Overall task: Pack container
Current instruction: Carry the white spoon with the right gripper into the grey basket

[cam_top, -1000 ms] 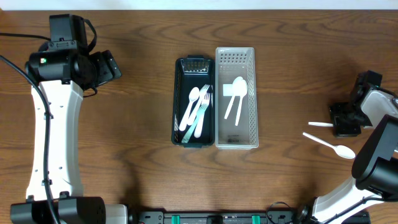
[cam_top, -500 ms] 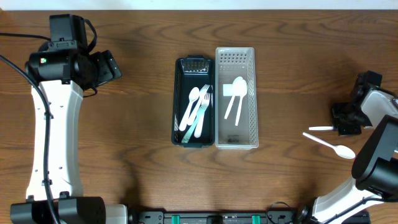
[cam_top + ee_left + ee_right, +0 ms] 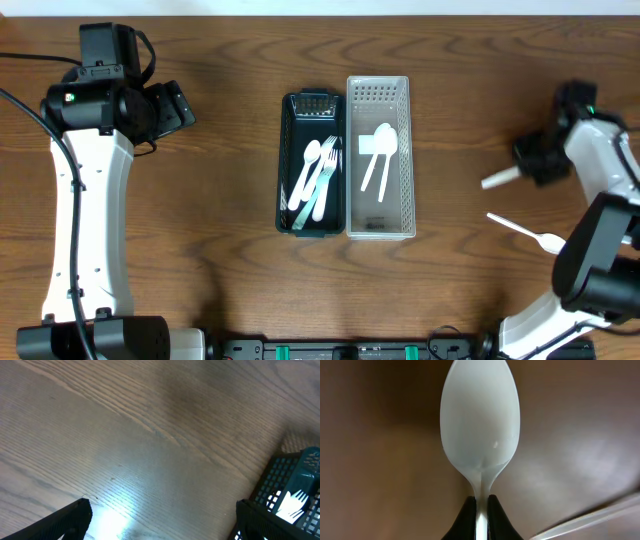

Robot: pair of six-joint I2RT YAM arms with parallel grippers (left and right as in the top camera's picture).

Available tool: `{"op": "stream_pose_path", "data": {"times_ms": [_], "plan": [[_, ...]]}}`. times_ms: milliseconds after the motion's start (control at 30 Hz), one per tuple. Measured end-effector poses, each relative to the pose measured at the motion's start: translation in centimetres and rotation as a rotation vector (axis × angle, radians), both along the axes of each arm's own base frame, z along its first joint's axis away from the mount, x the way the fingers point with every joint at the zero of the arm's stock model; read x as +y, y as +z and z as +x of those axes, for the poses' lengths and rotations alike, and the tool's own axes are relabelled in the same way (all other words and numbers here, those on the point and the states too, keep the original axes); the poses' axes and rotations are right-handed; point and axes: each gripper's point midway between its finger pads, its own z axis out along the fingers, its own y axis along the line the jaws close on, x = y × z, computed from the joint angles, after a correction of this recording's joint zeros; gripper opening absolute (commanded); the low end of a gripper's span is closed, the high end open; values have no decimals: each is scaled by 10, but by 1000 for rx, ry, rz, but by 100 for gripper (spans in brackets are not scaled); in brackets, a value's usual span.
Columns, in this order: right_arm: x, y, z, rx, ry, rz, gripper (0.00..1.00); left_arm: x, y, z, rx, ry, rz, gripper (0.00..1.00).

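Note:
A white plastic spoon [image 3: 480, 415] is pinched by its handle in my shut right gripper [image 3: 481, 510]. From overhead, the right gripper [image 3: 540, 158] hangs over the table's right side, and the spoon [image 3: 497, 179] sticks out to its left. Another white spoon [image 3: 526, 232] lies on the wood just in front of it. Mid-table stand a black basket [image 3: 287, 165] with white and pale green cutlery and a clear basket [image 3: 408, 160] holding two white spoons. Far to the left, my left gripper [image 3: 162, 520] is open over bare wood, holding nothing.
The black basket's corner [image 3: 295, 485] shows at the right edge of the left wrist view. The left arm's white links [image 3: 85, 220] run down the table's left side. The lying spoon's handle [image 3: 590, 520] crosses the right wrist view's lower right corner.
My right gripper shut on the spoon by the right edge, lifted it off the table and carried it towards the back and slightly left. The left arm has not moved.

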Motion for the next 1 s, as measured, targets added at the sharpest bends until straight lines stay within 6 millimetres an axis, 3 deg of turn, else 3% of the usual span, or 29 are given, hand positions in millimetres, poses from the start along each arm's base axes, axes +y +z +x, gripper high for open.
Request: {"op": "stream_pose_path", "data": {"times_ms": [100, 200, 267, 333, 467, 567, 733, 1000], "plan": [[46, 63, 42, -173, 261, -52, 1, 0, 0, 0, 0, 0, 0, 94], [102, 115, 62, -308, 525, -82, 1, 0, 0, 0, 0, 0, 0, 94], [141, 135, 63, -356, 695, -93, 1, 0, 0, 0, 0, 0, 0, 94], [173, 138, 56, -366, 844, -98, 1, 0, 0, 0, 0, 0, 0, 94], [220, 128, 37, -330, 1091, -108, 1, 0, 0, 0, 0, 0, 0, 94], [242, 113, 28, -289, 1208, -105, 1, 0, 0, 0, 0, 0, 0, 94], [258, 72, 22, -182, 1309, -86, 1, 0, 0, 0, 0, 0, 0, 94], [262, 0, 19, -6, 1356, -38, 2, 0, 0, 0, 0, 0, 0, 94]]}}
